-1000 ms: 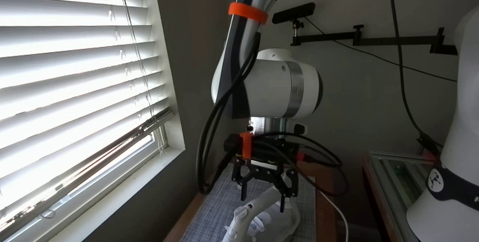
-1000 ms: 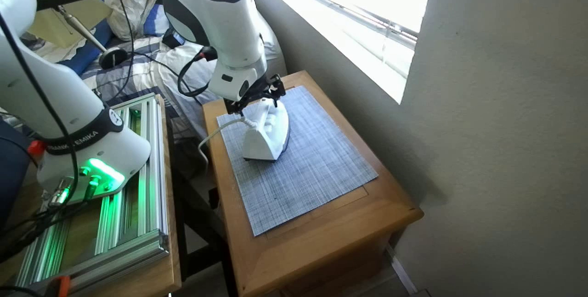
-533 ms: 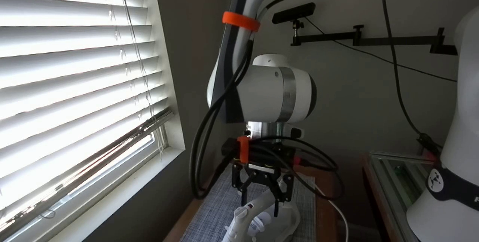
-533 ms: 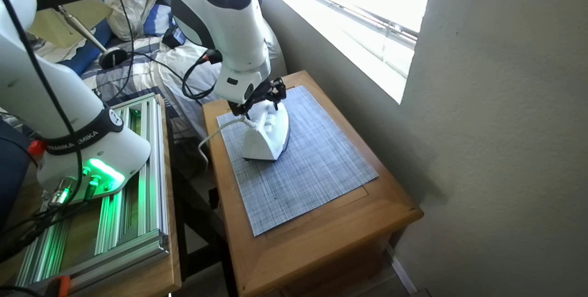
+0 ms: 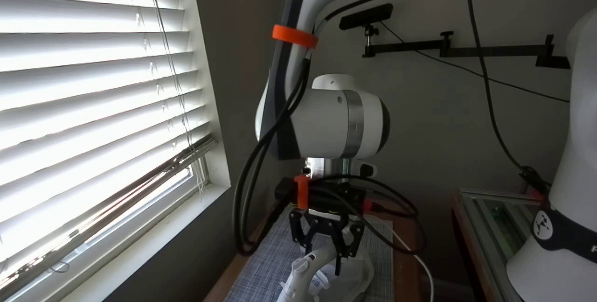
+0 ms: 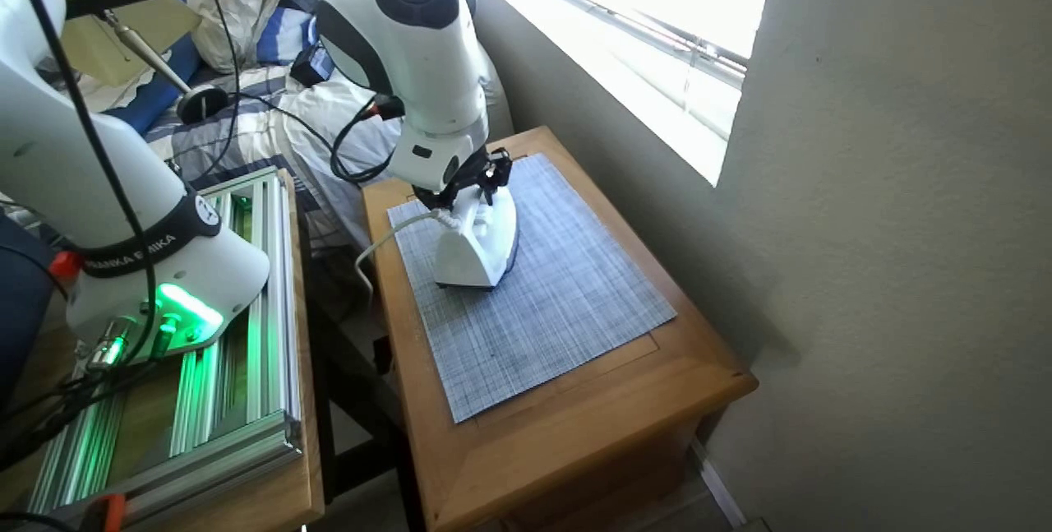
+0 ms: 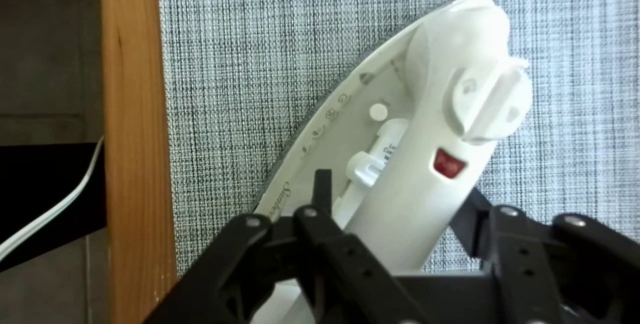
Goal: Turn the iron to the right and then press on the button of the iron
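Is straddling, with black jaws set wide apart, the arched handle (image 7: 415,199) of the white plastic iron (image 6: 472,252) resting on a grey woven mat (image 6: 559,302).

Iron (image 6: 478,242) white, red patch (image 7: 449,164) on handle (image 7: 412,191); claw (image 5: 322,260) black; mat (image 6: 567,302) blue-grey, crosshatched; table (image 6: 575,433) orange-brown, grained.

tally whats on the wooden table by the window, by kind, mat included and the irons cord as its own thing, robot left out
White iron: 1
Grey mat: 1
White cord, running off the edge of the wooden table: 1
Total: 3
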Robot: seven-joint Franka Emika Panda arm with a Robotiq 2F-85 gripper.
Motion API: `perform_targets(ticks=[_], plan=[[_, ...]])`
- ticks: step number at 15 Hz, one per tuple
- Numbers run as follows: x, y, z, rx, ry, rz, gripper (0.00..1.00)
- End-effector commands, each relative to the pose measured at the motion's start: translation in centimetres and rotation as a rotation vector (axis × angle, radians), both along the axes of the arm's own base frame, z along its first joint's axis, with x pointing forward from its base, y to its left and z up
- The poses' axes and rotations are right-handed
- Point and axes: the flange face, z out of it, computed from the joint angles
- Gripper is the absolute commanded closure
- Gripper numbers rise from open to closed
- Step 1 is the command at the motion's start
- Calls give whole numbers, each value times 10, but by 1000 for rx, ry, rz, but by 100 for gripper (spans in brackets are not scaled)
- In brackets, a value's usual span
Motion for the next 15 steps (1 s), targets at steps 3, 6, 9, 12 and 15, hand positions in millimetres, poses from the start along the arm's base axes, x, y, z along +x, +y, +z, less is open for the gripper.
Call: perform_targets(ticks=[3, 6, 9, 12, 15], plan=[[6, -1, -2, -12, -29, -10, 82], [4, -1, -4, -19, -26, -9, 92], [2, -1, -7, -32, -21, 0, 100], [-1, 2, 0, -40, -28, 47, 100], [0, 10, 7, -48, -32, 166, 100]])
